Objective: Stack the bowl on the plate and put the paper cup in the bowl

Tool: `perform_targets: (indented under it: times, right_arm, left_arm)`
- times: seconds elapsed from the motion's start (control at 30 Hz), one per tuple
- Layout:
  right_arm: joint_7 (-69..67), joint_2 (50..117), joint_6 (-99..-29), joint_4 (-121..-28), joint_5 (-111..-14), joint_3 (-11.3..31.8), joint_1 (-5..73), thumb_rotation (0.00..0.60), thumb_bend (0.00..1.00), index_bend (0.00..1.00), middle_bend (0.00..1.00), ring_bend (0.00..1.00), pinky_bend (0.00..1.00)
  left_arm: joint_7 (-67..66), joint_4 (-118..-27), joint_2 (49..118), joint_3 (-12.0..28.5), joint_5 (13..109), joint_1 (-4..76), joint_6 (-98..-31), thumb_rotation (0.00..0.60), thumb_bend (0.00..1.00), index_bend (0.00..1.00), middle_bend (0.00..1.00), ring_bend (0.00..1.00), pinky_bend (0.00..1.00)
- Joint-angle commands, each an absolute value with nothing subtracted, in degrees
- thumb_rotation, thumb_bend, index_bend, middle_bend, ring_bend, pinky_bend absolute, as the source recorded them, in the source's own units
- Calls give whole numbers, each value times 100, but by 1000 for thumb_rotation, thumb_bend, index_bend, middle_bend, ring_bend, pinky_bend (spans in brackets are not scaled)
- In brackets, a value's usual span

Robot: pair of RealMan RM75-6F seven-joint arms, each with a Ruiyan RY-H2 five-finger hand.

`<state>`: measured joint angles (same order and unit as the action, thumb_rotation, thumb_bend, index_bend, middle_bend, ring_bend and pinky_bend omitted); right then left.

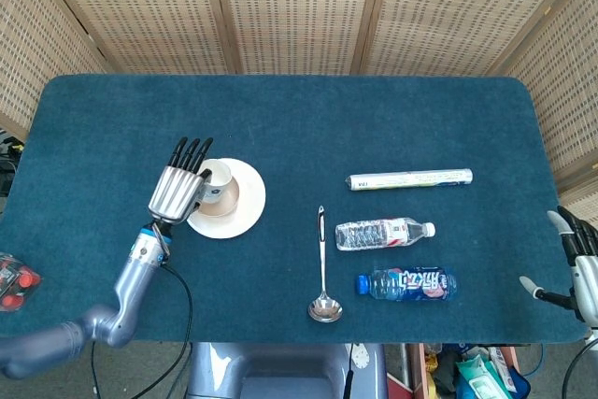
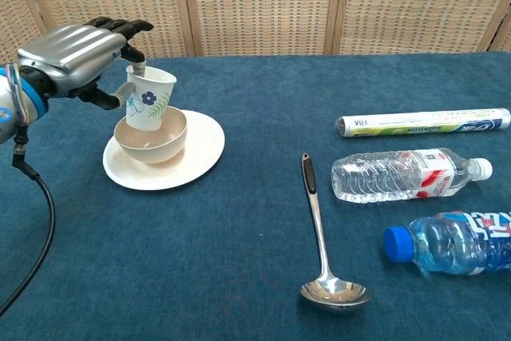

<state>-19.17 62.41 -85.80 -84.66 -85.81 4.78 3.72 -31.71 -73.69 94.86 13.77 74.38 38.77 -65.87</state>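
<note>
A white plate (image 1: 250,205) (image 2: 200,157) lies left of the table's middle with a cream bowl (image 1: 227,201) (image 2: 156,141) on it. My left hand (image 1: 178,189) (image 2: 73,57) holds a white paper cup (image 1: 216,181) (image 2: 149,98) with a blue flower print, slightly tilted, right over the bowl with its base at the bowl's mouth. My right hand (image 1: 581,263) hangs at the table's right edge, fingers apart and holding nothing.
A metal ladle (image 1: 323,268) (image 2: 321,237) lies in the middle. To its right are a rolled tube (image 1: 409,178) (image 2: 423,123), a clear water bottle (image 1: 384,233) (image 2: 407,174) and a blue-capped bottle (image 1: 406,283) (image 2: 451,241). Wicker screens stand behind the table.
</note>
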Motion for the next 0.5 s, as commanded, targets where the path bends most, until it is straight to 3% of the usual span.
perform_targets:
  times: [0.03,0.33,0.5]
  right_arm:
    - [-1940,6238,-8554,-8455,-8559,484,379,600,141,9,0,0,0]
    - [-2010,6251,-8488,-8391,-8497,506,394,600,142,9,0,0,0]
    - [-2022,6242,-8512,-8398,-8512,509,385,600,142,9,0,0,0]
  left_arm:
    - [-3235,-7188,9670,1456,7307,4014,-6497,600,546,572,0,0,0]
    - [-3292,-6808,9974,1334,7259,4141,-6419,600,540,556,0,0,0]
    - [-3288,-6709,10022,1254,7226,4108,-6410,600,376,430,0,0,0]
